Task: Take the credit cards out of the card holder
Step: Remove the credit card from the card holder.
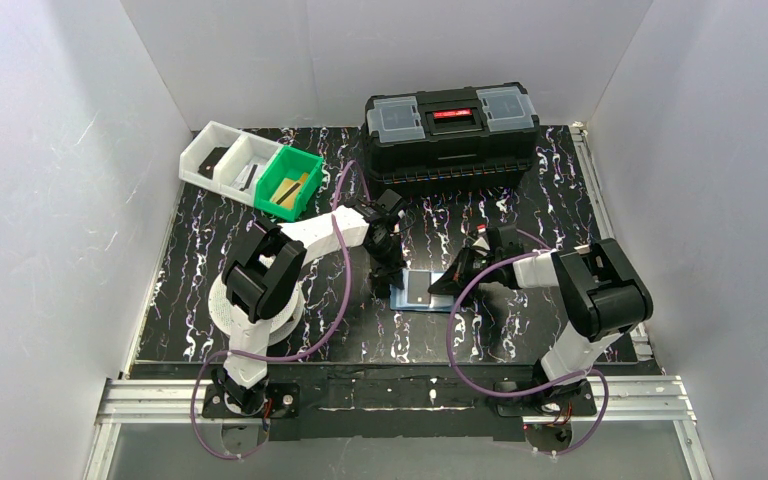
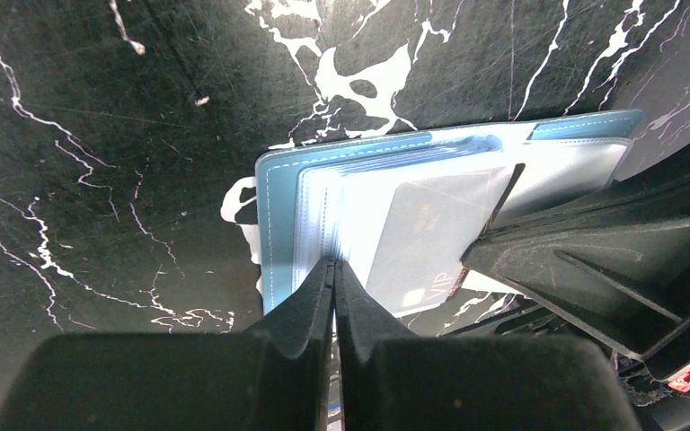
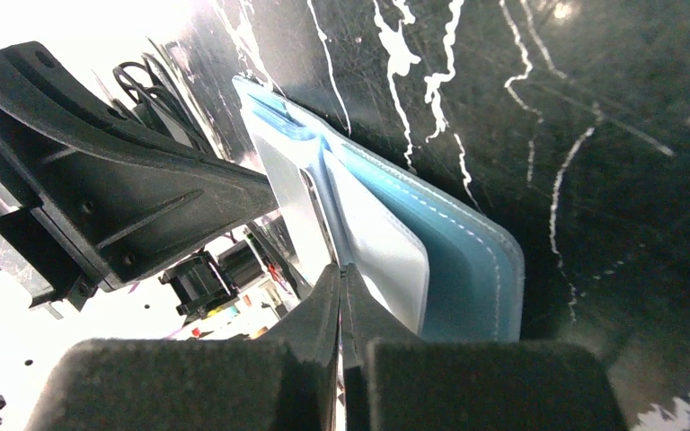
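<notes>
The blue card holder (image 1: 415, 290) lies open on the black marbled table between both grippers. Its clear sleeves fan out in the left wrist view (image 2: 359, 206). My left gripper (image 1: 385, 272) is shut on the near edge of the sleeves (image 2: 334, 262). My right gripper (image 1: 452, 280) is shut on the edge of a thin pale grey credit card (image 3: 289, 193) at the holder's other side (image 3: 341, 268). That card, marked VIP, shows in the left wrist view (image 2: 427, 238); how far it is out of its sleeve I cannot tell. The holder's blue cover (image 3: 467, 251) lies flat.
A large black toolbox (image 1: 450, 135) stands at the back. A green bin (image 1: 290, 182) holding an orange-tan card (image 1: 287, 190) and white bins (image 1: 222, 160) stand at the back left. White walls surround the table.
</notes>
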Controlling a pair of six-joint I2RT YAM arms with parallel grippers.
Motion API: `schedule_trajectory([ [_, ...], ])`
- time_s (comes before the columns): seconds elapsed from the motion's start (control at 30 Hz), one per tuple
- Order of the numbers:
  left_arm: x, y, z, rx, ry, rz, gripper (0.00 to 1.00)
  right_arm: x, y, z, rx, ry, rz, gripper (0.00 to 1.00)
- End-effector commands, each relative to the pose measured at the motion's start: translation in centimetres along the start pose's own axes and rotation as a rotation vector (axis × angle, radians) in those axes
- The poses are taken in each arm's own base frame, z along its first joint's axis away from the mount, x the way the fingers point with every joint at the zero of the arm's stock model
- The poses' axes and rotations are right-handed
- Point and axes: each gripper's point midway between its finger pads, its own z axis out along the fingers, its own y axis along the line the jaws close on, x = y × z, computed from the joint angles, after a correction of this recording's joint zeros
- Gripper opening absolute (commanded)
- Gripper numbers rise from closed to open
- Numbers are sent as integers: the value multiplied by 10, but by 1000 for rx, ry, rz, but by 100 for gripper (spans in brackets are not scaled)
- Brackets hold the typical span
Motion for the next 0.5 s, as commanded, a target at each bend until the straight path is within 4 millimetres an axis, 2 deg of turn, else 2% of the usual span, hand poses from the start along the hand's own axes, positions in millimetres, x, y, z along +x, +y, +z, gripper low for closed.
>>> schedule_trajectory([
  [0.0,26,77,42,-289,79,-16,0,-4,-13,-5,50,-27,7,1],
  [0.23,27,79,43,-294,81,-20,0,-5,-17,-8,41,-29,10,1],
  [0.47,27,80,43,-296,81,-20,0,-3,-21,-11,24,-26,27,8],
])
